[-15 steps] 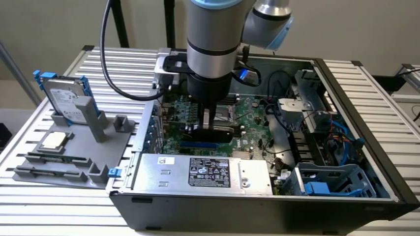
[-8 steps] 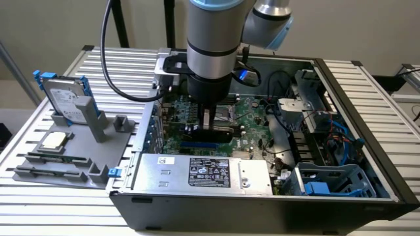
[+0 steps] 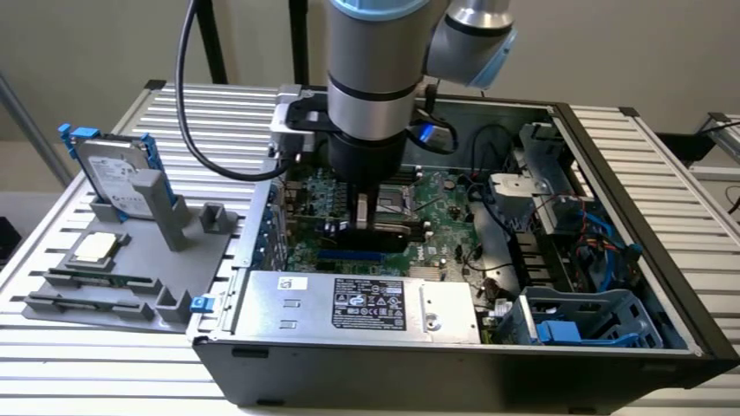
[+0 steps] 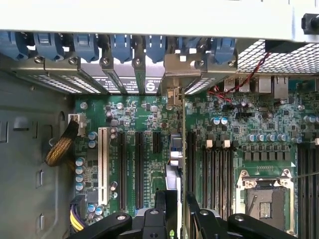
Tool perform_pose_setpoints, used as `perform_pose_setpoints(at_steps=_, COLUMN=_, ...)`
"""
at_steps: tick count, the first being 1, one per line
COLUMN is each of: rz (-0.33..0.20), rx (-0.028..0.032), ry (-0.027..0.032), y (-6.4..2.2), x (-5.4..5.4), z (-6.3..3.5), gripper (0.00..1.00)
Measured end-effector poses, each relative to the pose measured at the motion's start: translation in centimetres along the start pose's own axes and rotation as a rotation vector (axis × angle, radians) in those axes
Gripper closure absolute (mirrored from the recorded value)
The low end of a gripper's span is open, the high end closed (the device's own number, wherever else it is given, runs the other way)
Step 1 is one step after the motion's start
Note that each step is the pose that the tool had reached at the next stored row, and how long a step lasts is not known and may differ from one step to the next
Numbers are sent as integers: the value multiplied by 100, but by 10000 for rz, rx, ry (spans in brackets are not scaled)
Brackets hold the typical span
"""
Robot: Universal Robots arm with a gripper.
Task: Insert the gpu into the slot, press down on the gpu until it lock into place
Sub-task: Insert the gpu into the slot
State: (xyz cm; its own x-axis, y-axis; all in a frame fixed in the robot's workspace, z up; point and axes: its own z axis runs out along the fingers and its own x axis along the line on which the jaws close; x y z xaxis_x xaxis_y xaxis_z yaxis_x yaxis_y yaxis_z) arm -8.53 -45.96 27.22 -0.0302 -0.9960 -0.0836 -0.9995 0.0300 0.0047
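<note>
My gripper (image 3: 367,224) reaches down into the open computer case (image 3: 647,260) and is shut on the gpu (image 3: 389,237), a flat black card held on edge over the green motherboard. The long blue slot (image 3: 353,256) shows just in front of the card's lower edge. In the wrist view the gpu (image 4: 172,181) is seen edge-on between my fingertips (image 4: 160,206), running toward its metal bracket (image 4: 172,93) at the case's rear openings. A bit of blue (image 4: 175,145) shows under the card. Whether the card is seated in the slot I cannot tell.
Black expansion slots (image 4: 130,169) and a white one (image 4: 103,159) lie on one side of the card, memory slots (image 4: 214,172) and the cpu socket (image 4: 266,201) on the other. The silver power supply (image 3: 359,303) stands close. A hard drive (image 3: 116,173) rests on the grey fixture (image 3: 139,269) outside the case.
</note>
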Motion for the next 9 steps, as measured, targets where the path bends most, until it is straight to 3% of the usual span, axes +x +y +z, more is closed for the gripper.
perform_pose_setpoints(at_steps=9, rz=0, rx=-10, ry=0, y=9, x=1, z=31, gripper=74)
